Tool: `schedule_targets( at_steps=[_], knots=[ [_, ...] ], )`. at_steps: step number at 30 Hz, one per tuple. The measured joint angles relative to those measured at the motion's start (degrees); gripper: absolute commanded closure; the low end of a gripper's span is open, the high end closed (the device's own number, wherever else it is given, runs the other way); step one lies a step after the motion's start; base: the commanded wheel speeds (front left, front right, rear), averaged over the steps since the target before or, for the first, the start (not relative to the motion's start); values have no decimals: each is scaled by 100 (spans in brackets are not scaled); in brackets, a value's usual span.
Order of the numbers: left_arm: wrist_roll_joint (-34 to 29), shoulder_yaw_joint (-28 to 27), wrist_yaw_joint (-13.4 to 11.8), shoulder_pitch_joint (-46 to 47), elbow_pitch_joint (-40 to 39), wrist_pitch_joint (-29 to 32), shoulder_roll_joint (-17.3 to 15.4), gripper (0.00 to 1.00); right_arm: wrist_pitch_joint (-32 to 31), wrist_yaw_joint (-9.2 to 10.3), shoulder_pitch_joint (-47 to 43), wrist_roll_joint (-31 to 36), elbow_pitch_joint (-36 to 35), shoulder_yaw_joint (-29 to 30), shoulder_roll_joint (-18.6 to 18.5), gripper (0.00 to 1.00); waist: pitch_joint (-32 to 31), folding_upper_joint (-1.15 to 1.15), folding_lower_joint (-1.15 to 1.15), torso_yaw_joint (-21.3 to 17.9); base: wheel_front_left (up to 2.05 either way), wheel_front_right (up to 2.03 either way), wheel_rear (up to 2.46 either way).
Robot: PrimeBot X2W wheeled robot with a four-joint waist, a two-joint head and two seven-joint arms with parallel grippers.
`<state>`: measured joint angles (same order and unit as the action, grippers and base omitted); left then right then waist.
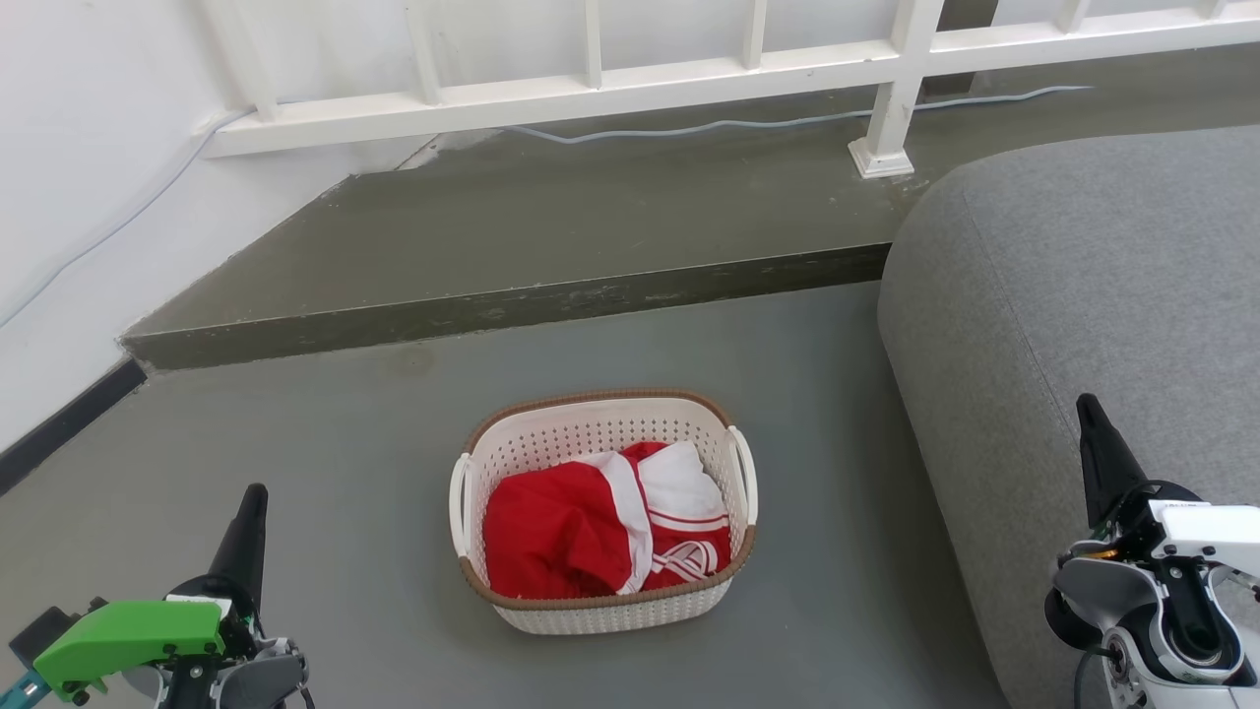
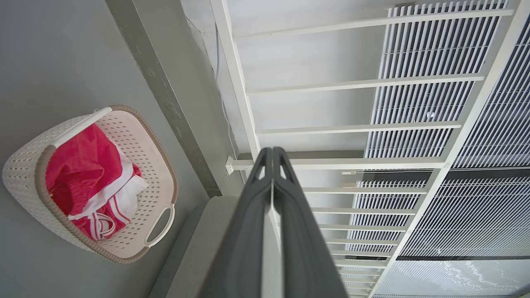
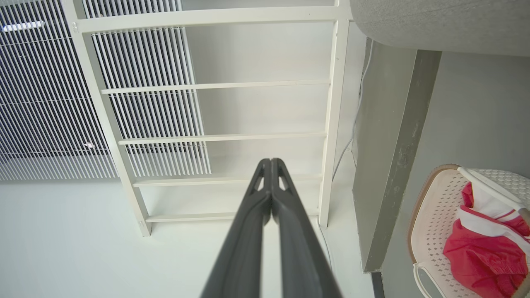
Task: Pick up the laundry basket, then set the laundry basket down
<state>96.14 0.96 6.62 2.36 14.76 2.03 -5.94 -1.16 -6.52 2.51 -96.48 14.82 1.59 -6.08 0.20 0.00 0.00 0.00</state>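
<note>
The laundry basket [image 1: 591,433], with red-and-white clothing [image 1: 581,532] inside, stands on the grey floor [image 1: 295,443] just left of the grey sofa [image 1: 1083,276], while the left gripper [image 1: 254,507] and right gripper [image 1: 1093,433] hang apart from it at either side, fingers pressed together on nothing.

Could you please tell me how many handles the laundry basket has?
2: the left handle on the left side of the laundry basket, and the right handle on the side nearest the grey sofa. None seems hidden.
</note>
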Motion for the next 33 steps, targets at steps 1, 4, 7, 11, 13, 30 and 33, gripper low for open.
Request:
schedule_targets(
  at_steps=[1,4,7,11,13,30,33],
  knots=[
    [0,0,1,0,3,0,0,100,0,0,2,0,4,1,0,100,0,0,0,0,0,0,0],
    [0,-1,1,1,14,0,1,100,-18,0,8,0,12,2,1,100,-1,0,0,0,0,0,0],
    [0,-3,2,2,19,1,1,100,-41,0,32,0,23,5,1,100,-1,0,0,0,0,0,0],
    [0,-7,2,3,24,1,2,100,-41,-1,49,0,34,8,1,100,-1,0,0,0,0,0,0],
    [0,-8,2,3,26,1,2,100,-41,-1,49,0,36,9,1,100,-2,0,0,0,0,0,0],
    [-1,-21,19,6,60,2,5,100,-42,-1,55,1,57,18,3,100,-3,0,0,0,0,0,0],
    [0,-22,19,7,68,2,7,100,-42,-2,55,1,63,19,4,100,-3,0,0,0,0,0,0]
  ],
)
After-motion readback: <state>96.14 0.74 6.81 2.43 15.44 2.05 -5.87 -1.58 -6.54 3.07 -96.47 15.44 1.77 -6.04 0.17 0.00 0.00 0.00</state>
